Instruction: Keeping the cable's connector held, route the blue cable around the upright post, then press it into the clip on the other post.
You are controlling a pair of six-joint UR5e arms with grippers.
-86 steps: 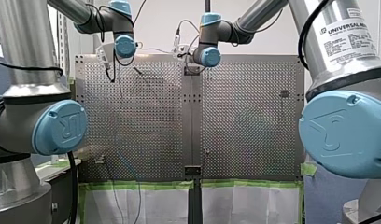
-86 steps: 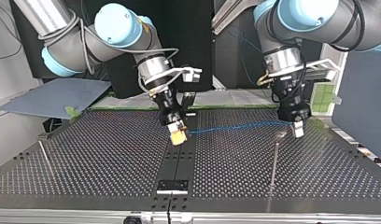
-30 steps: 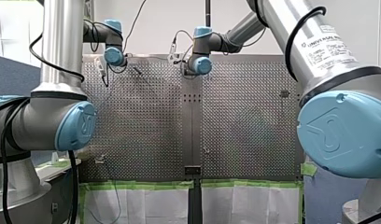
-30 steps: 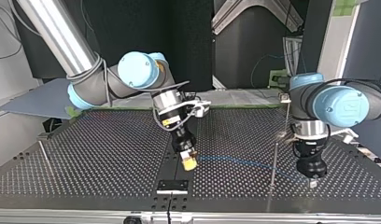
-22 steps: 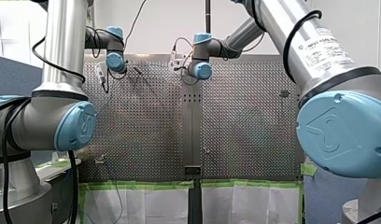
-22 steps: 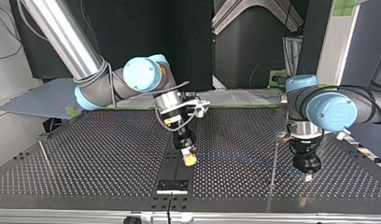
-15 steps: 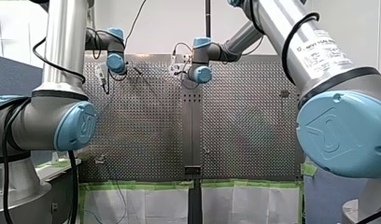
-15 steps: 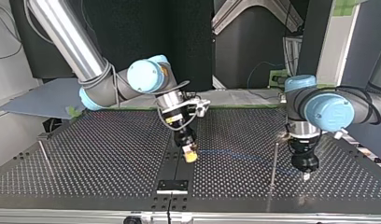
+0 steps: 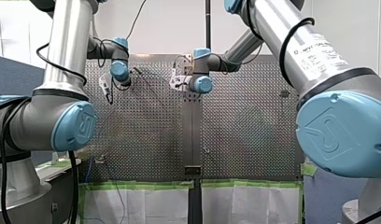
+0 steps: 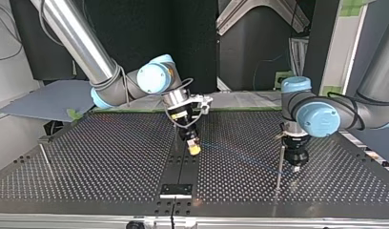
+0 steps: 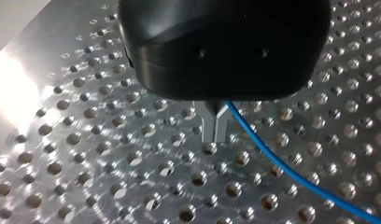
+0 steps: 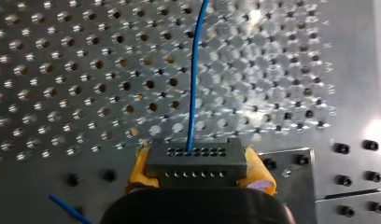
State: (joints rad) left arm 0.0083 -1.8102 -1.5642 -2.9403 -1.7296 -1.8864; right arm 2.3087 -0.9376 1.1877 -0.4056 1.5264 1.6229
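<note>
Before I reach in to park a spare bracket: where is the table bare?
Bare: the perforated table between the thin post and my right gripper, and the top view's lower right corner past the upright post. Crowded: the blue cable stretched from there to my left gripper.

The metal table (image 10: 111, 157) full of little holes has green tape (image 9: 142, 185) and white paper (image 9: 156, 205) along one edge, a small black plate (image 10: 176, 192) on its middle strip (image 10: 181, 167), and a flat grey board (image 10: 54, 98) beside it.
</note>
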